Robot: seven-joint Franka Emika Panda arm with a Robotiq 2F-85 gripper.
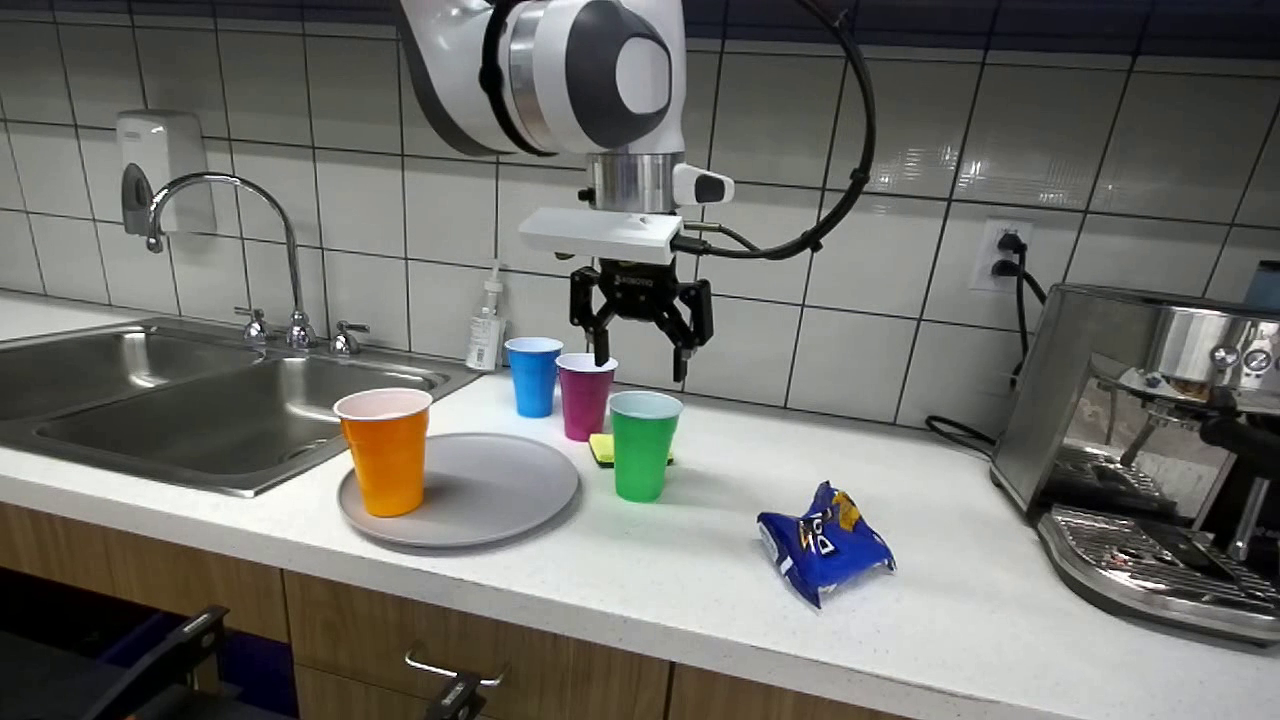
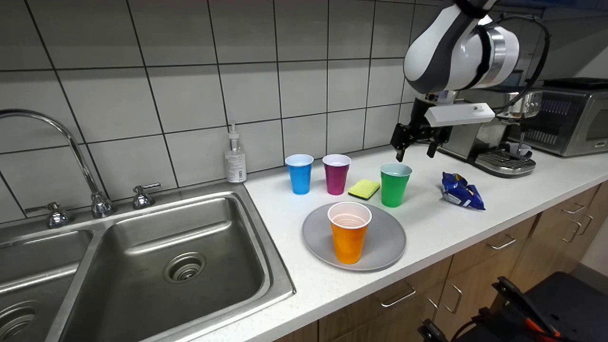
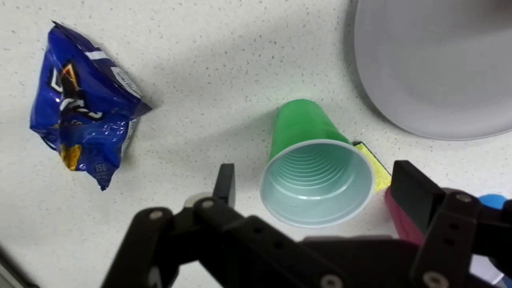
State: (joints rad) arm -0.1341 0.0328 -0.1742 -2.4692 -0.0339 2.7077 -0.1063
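Fingers (image 3: 226, 184): two, black, parted wide, grasping nothing; gripper (image 1: 641, 362) over the countertop (image 1: 700, 570), nearest to the green cup (image 1: 643, 450), whose mouth shows between the fingertips in the wrist view.

Countertop: white, finely speckled; wooden drawer fronts (image 1: 580, 640) below. Wall (image 2: 185, 99): pale tile, dark grout. Sink (image 2: 264, 237): steel, double-bowled, with arched faucet (image 2: 100, 205); soap bottle (image 2: 235, 164) at its corner, clear, pump-topped. Coffee machine (image 1: 1130, 450): steel, a boxy steel appliance (image 2: 565, 118) beyond it in an exterior view. Plate (image 1: 510, 490): grey, round, one orange cup (image 1: 388, 460) upright on it. Blue cup (image 1: 534, 382) and magenta cup (image 2: 336, 176): upright, side by side near the wall. Snack bag (image 1: 825, 540): blue, crumpled.

Obscured or incomplete: sponge (image 2: 364, 189), yellow with dark edge, partly behind the green cup in the wrist view; magenta cup and blue cup largely covered by the gripper there; plate cut by the frame edge there; lettering on the snack bag broken by folds; dark equipment (image 2: 565, 308) in the foreground cut off, too little shown to identify.

Green cup: saturated green outside, pale inside, fine ridges ringing the interior, flaring to a white rim. Upright on the countertop between plate and snack bag, just beside the sponge; whether they touch cannot be told.
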